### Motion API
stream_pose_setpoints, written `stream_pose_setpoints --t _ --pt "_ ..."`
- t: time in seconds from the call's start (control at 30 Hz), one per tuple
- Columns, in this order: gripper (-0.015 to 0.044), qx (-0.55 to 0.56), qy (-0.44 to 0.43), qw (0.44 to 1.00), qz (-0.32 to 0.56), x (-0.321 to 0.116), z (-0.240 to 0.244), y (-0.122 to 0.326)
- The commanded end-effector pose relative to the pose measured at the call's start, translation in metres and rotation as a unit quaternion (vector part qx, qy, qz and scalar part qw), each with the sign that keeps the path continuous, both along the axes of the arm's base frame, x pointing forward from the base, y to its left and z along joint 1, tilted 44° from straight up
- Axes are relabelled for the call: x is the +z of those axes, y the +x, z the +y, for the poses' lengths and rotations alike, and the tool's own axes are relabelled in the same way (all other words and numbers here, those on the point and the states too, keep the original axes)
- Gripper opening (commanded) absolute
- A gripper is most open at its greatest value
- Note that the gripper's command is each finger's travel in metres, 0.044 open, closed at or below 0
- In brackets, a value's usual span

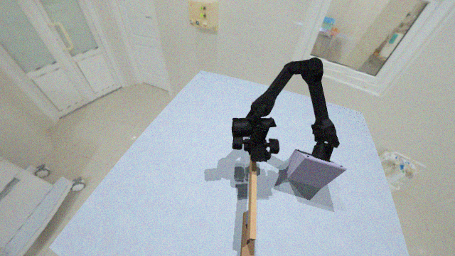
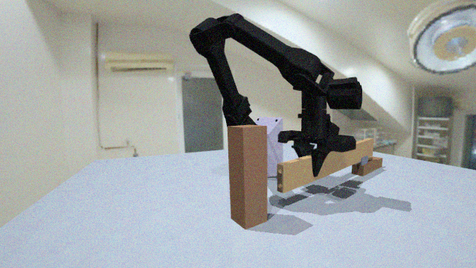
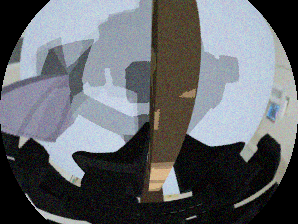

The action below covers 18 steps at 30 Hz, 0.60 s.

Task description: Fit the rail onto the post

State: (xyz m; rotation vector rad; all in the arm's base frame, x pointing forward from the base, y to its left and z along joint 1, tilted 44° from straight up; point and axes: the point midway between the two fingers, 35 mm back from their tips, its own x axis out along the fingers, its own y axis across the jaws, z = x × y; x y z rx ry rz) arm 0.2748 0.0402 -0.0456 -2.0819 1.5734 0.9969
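The tan rail (image 1: 252,206) (image 2: 291,174) (image 3: 175,60) has its near end raised off the table; its end face shows two holes. My gripper (image 2: 311,164) (image 3: 157,125) is shut on the rail a little behind that end, fingers on both sides. The upright brown post (image 2: 248,175) stands in front of the rail's end, with a visible gap between them. Its pegs are hidden, and the arm covers the post in the top view. The rail's far end sits at the grey bracket (image 2: 364,161) on the low footboard block (image 2: 373,168) (image 1: 247,249). I cannot tell if the rail is exactly level.
A lilac angled box (image 1: 314,171) (image 2: 275,149) (image 3: 40,105) stands by the arm's base, to one side of the rail. The arm arches over the pale table (image 1: 170,160) (image 2: 130,208), and its shadow falls around the rail.
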Motion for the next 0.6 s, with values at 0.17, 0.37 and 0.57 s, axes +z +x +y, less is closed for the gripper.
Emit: stream_pose_setpoints --t 0.17,0.37,0.57 --pt "0.0000 0.001 0.009 1.000 0.000 -0.0023 0.0025 0.0008" --pt "0.0000 0.001 0.009 1.000 0.000 -0.0042 0.0004 0.0007" --pt "0.0000 0.001 0.009 1.000 0.000 -0.0029 0.0015 0.0001"
